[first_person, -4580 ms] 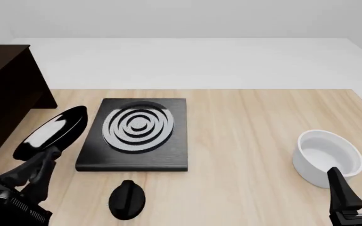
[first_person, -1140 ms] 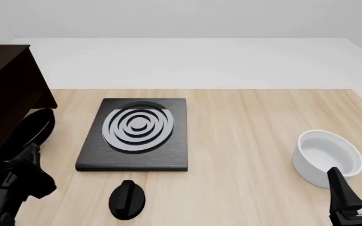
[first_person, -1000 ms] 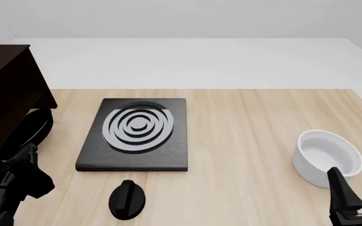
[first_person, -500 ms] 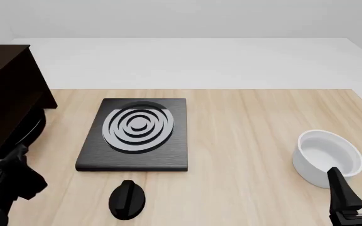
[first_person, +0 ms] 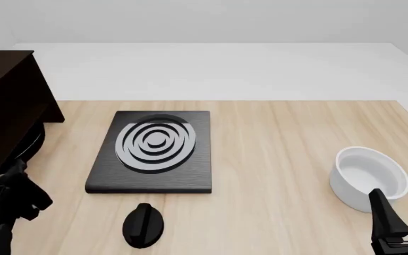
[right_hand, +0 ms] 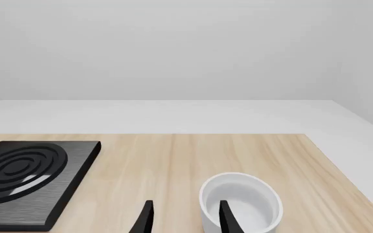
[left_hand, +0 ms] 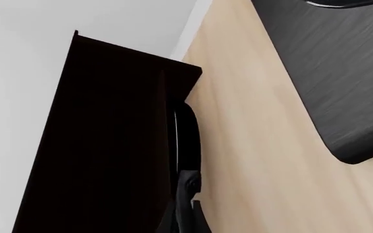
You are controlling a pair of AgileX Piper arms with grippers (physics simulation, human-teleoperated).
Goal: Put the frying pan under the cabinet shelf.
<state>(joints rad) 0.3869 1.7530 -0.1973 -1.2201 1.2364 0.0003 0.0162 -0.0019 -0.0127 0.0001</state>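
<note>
- Frying pan (first_person: 32,144) is mostly tucked under the cabinet shelf (first_person: 6,106); only a thin curved rim shows at the shelf's edge facing the stove plate (first_person: 154,151).
- Left wrist view agrees: pan (left_hand: 186,131) sits edge-on against the dark shelf wall (left_hand: 109,136), with the handle running back toward the camera.
- Left pincer (first_person: 16,188) is just outside the shelf, on the pan's handle side. Can't tell whether it is clamped on the handle or let go; black on black.
- Step in hand, as I read it: finish the insertion and let go.
- To do it well: push straight along the handle line, keep the pan low and level so the rim doesn't catch the shelf wall, and don't swing toward the stove plate.
- Release only once the pan rests on the surface, then back out along the same line.
- Right pincer (right_hand: 185,218) is spread apart, holding nothing, beside the white bowl (first_person: 371,178), well away from the shelf. Leave it there.
</note>
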